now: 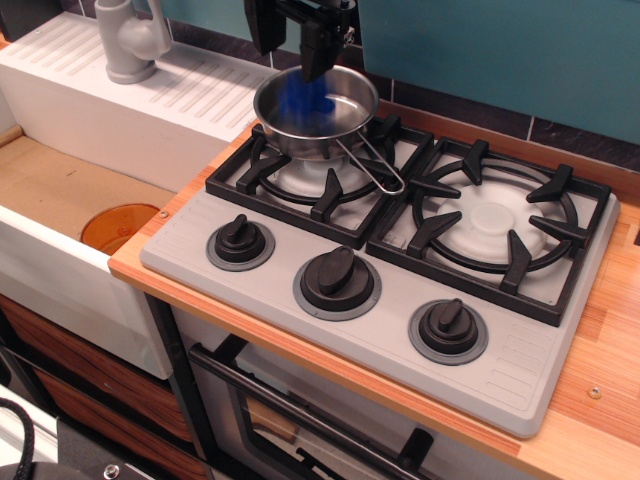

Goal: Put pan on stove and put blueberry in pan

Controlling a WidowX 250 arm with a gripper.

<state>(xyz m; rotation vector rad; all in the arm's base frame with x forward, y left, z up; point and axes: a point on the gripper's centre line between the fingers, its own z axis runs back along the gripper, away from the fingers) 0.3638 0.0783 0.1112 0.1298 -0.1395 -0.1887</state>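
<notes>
Take the stove (380, 270) as your reference. Far to its left you see a white sink unit with a ribbed top (150, 95) and a grey tap (130, 40) at the back. Closer to the stove, down in the basin, there is an orange round thing (118, 226), partly hidden by the wooden surface (600, 400) that carries the stove.

On the stove's left rear burner grate (320, 175) sits the pan (318, 112), upright, its thin wire handle pointing toward the middle of the stove and resting over the grate. Inside the pan you see the blueberry (308, 100), a blue smear against the shiny metal, blurred, so you cannot tell whether it rests on the pan's bottom.

Directly above the pan's back rim hangs the hand (300, 40), dark and cut off by the top edge. Its two fingers (318, 45) stand apart with a gap between them, and nothing is pinched there; the blueberry lies below the fingertips.

Along the stove's front you see three black knobs (338, 280) in a row. On the right, the second burner grate (495, 225) is bare, its white disc showing.
</notes>
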